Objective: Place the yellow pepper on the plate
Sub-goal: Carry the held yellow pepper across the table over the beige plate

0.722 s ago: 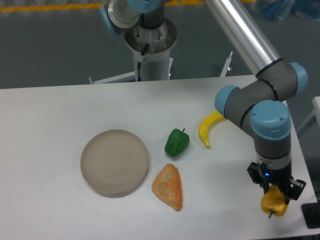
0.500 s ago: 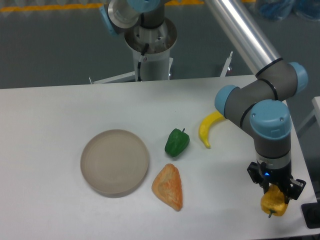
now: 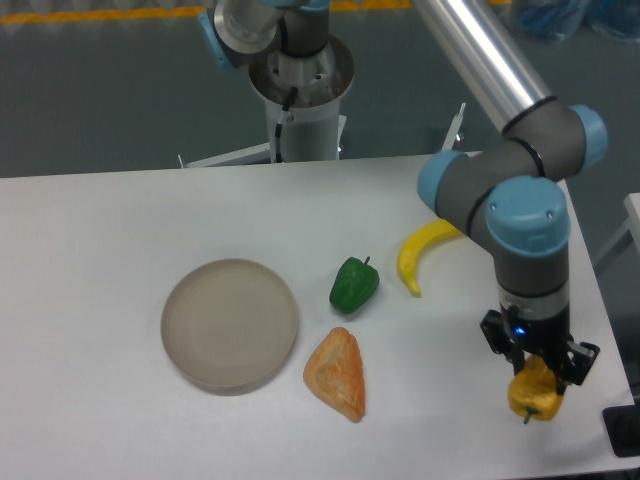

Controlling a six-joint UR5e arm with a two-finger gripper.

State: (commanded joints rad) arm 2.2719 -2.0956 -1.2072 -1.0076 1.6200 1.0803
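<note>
Arm shifted left, hand clamped on yellow pepper — plate well apart, unmoved

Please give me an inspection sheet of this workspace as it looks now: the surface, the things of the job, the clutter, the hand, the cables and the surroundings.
Surface: white flat table, no spills seen.
Job's things: small lumpy yellow pepper is gripped near the table's front right corner; round beige-grey plate sits left of centre with nothing on it.
Clutter: small green pepper right of the plate; curved yellow banana further right, partly behind the arm; orange wedge-shaped pastry just off the plate's right rim.
Hand: the black two-finger hand points down, shut on the yellow pepper.
Cables: short black one hanging at the side of the arm base.
Surroundings: grey floor; round metal arm base behind the table.
</note>
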